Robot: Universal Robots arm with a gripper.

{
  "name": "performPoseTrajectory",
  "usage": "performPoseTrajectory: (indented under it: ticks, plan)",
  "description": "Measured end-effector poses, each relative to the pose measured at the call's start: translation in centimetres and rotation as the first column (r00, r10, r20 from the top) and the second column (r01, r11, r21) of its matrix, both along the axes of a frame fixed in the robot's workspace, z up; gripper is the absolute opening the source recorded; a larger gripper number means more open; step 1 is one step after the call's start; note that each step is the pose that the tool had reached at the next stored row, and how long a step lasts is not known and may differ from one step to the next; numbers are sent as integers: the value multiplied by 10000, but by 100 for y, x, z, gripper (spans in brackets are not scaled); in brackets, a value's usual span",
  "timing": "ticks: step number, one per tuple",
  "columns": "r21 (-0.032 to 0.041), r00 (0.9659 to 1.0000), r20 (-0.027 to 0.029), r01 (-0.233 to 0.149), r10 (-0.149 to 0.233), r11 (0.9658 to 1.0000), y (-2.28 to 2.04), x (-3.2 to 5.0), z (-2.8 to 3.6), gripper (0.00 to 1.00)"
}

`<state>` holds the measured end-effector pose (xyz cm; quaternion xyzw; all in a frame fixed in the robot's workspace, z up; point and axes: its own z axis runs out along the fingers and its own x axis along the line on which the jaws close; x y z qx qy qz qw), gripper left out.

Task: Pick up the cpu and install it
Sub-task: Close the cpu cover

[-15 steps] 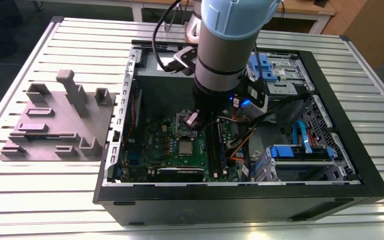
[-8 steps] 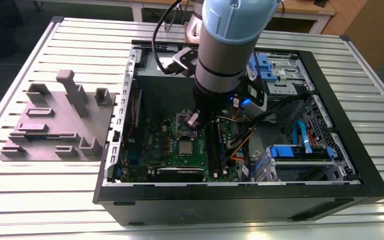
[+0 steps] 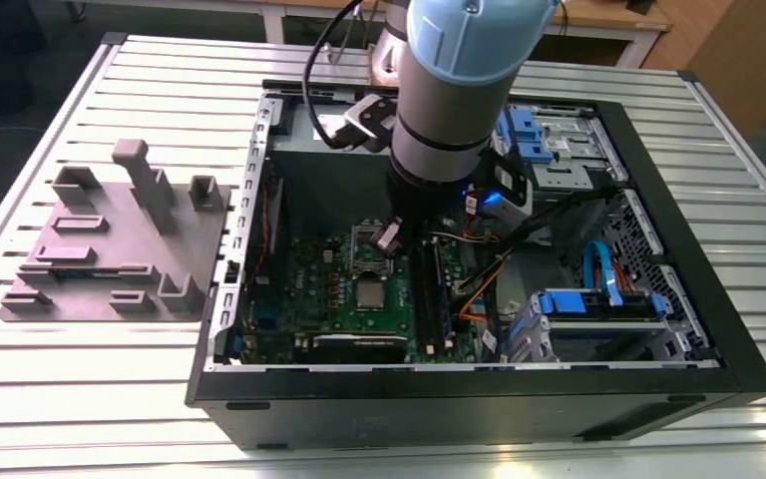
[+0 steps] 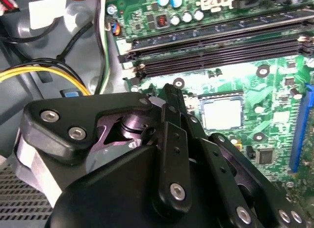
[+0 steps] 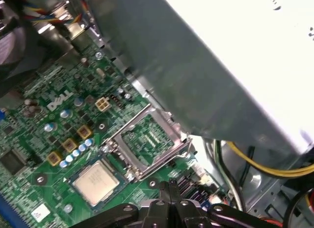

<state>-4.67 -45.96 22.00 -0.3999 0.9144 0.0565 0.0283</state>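
The cpu (image 3: 374,292) (image 4: 222,113) (image 5: 95,182), a small silvery square chip, lies flat in its socket on the green motherboard (image 3: 316,299) inside the open computer case. Beside it the silver socket frame (image 5: 147,142) stands hinged open. My gripper (image 3: 386,240) (image 4: 167,92) (image 5: 170,188) hangs just above the board, near the open frame and a short way from the chip. Its black fingers (image 4: 174,134) are pressed together with nothing between them.
A large grey metal box (image 5: 221,66) overhangs the board close to the socket. Black memory slots (image 4: 221,46) run beside the chip, and yellow cables (image 4: 44,73) lie near the gripper. Blue drive bays (image 3: 596,299) fill the case's right. A grey fixture plate (image 3: 111,244) sits outside.
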Motion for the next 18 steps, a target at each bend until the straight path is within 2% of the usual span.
performPoseTrajectory:
  ticks: [7, 15, 18]
  plan:
    - [43, 10000, 0, -29, 29, 10000, 119, 18, -10, 10]
    - [47, 10000, 0, -54, 54, 10000, 181, 74, -21, 10]
    - [96, 10000, 0, -63, 63, 9999, 194, 75, -39, 10]
